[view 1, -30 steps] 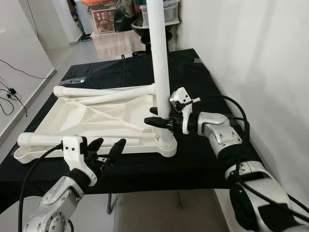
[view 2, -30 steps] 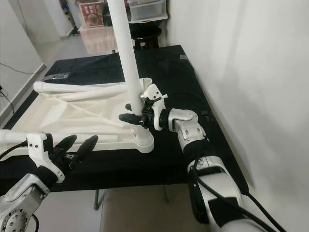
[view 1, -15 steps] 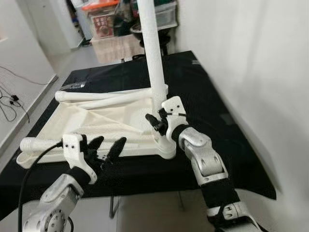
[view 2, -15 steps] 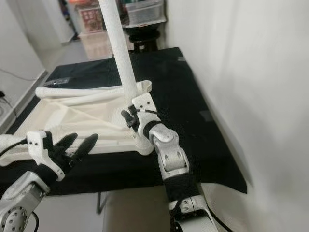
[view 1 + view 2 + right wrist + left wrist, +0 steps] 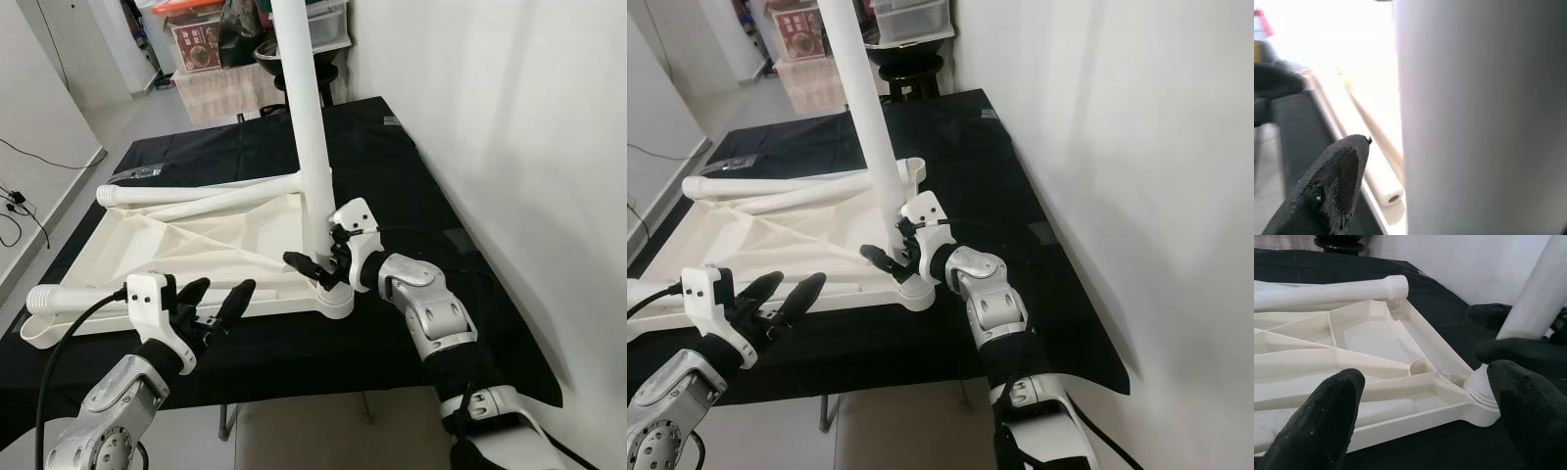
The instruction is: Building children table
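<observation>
Left eye view shows the right gripper (image 5: 318, 266) open low around the upright white plastic table leg (image 5: 306, 127) at the near-right corner socket of the upturned white ribbed tabletop (image 5: 186, 245), while the left gripper (image 5: 211, 304), fingers apart, hovers well apart.

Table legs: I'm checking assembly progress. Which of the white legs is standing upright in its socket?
The leg at the tabletop's near right corner, with the right gripper at its base. The other legs lie flat.

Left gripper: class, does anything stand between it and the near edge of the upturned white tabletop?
Nothing visible does. The left gripper hovers open just short of the tabletop, with bare black cloth between them; the right gripper works at the upright leg.
</observation>
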Tool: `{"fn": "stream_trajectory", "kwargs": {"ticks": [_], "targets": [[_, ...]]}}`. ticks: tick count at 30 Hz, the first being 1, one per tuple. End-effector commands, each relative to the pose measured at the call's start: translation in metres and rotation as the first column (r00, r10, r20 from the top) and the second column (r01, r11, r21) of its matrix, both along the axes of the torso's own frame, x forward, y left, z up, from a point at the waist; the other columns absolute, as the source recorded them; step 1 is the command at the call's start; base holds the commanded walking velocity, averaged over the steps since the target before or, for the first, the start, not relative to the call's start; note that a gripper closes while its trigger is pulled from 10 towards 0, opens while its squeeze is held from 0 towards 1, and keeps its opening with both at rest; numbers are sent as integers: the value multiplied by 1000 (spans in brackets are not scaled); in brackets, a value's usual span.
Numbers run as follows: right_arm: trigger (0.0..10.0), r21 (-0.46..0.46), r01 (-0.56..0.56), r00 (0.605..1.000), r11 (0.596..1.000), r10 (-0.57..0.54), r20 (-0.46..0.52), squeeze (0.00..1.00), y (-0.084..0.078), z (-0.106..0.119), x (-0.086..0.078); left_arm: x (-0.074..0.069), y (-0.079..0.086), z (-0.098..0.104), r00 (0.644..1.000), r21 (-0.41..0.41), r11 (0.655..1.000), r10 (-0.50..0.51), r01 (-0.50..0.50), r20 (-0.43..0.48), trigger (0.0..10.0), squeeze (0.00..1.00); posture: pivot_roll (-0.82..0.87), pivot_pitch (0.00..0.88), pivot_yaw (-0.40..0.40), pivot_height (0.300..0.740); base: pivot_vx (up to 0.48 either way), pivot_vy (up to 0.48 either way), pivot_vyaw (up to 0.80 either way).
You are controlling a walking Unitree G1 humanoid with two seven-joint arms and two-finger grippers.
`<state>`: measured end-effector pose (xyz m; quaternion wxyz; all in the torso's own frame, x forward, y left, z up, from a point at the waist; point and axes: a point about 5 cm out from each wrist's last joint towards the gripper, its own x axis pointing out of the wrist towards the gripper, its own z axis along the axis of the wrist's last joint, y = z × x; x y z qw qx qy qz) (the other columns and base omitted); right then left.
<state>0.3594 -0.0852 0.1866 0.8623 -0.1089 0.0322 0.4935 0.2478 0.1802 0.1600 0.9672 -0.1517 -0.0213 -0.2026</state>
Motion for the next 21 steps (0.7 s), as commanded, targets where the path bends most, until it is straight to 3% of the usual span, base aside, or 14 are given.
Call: {"fn": "stream_trajectory", "kwargs": {"ticks": [1,7,9,14,21], "targets": [[10000,15,-141,990,990,141,-3,0,9,3,-2,0,4,-1,1000,11,1000,18,-18,-7,10000,0,-44,53,120,740,0,0,0],[10000,45,-184,982,982,186,-36,0,9,8,8,0,3,-1,1000,12,1000,20,-20,-5,10000,0,-41,59,112,740,0,0,0],[0,43,-218,973,975,220,-64,0,12,5,9,0,3,-1,1000,12,1000,22,-22,-4,10000,0,-44,61,109,740,0,0,0],[0,43,-256,962,966,259,-85,0,11,3,7,-1,3,0,1000,10,1000,22,-22,-2,10000,0,-50,68,112,740,0,0,0],[0,14,-215,974,977,215,-72,0,-3,1,10,-1,3,0,1000,8,1000,21,-21,-2,10000,0,-50,75,113,740,0,0,0]]}}
